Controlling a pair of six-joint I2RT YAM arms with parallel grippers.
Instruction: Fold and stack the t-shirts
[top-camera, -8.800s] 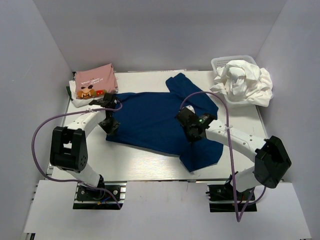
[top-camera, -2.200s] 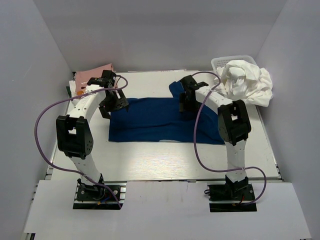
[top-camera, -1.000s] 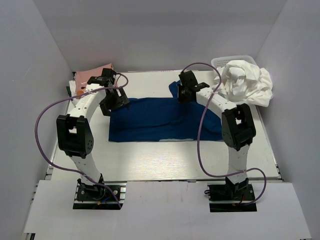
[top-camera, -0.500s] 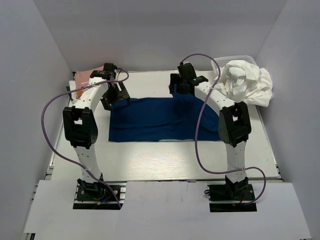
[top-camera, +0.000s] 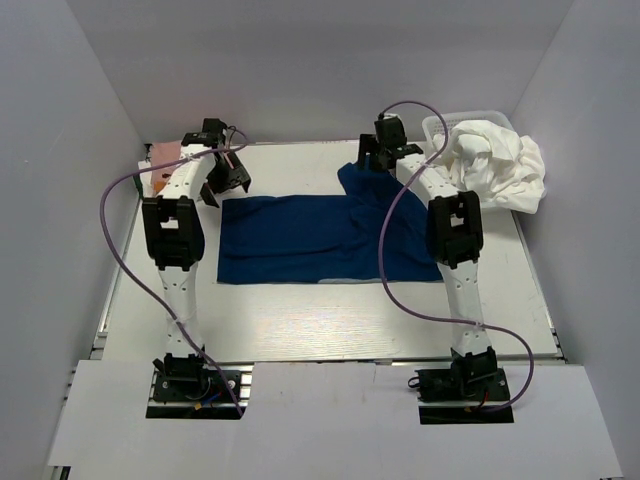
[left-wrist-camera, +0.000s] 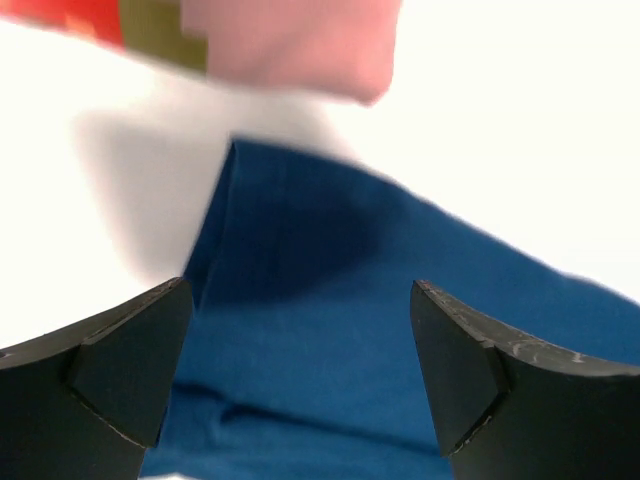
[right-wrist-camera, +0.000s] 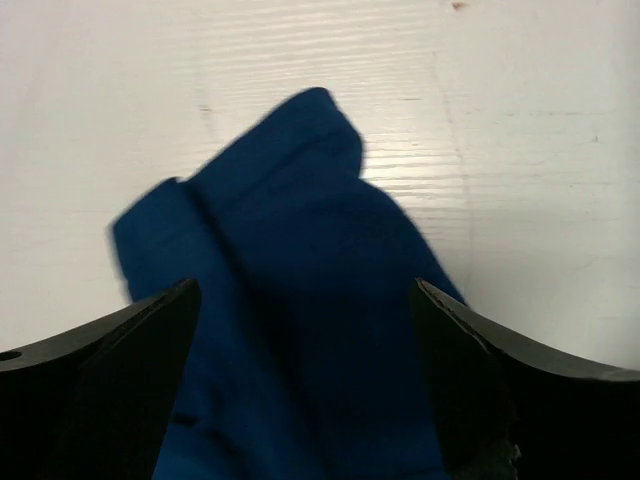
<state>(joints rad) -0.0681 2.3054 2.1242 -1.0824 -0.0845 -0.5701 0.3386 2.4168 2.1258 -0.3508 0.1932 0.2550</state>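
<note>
The navy blue t-shirt (top-camera: 300, 240) lies flat mid-table, folded into a wide band, with one sleeve (right-wrist-camera: 290, 290) sticking out toward the back right. My left gripper (top-camera: 228, 175) hangs open above its back left corner (left-wrist-camera: 330, 330), nothing between the fingers (left-wrist-camera: 120, 370). Over the sleeve, my right gripper (top-camera: 375, 155) is open too, its fingers (right-wrist-camera: 470, 380) empty. The pink t-shirt (top-camera: 163, 153) lies folded at the back left, its edge (left-wrist-camera: 290, 40) just beyond the navy corner. White t-shirts (top-camera: 495, 165) are heaped at the back right.
A white mesh basket (top-camera: 437, 123) holds the white heap at the back right corner. Grey walls close in the table (top-camera: 300, 320) on three sides. Purple cables loop from both arms over the table.
My right gripper opened and let go of the navy shirt, then drew back toward the far edge. The left arm also pulled back and straightened, now open.
</note>
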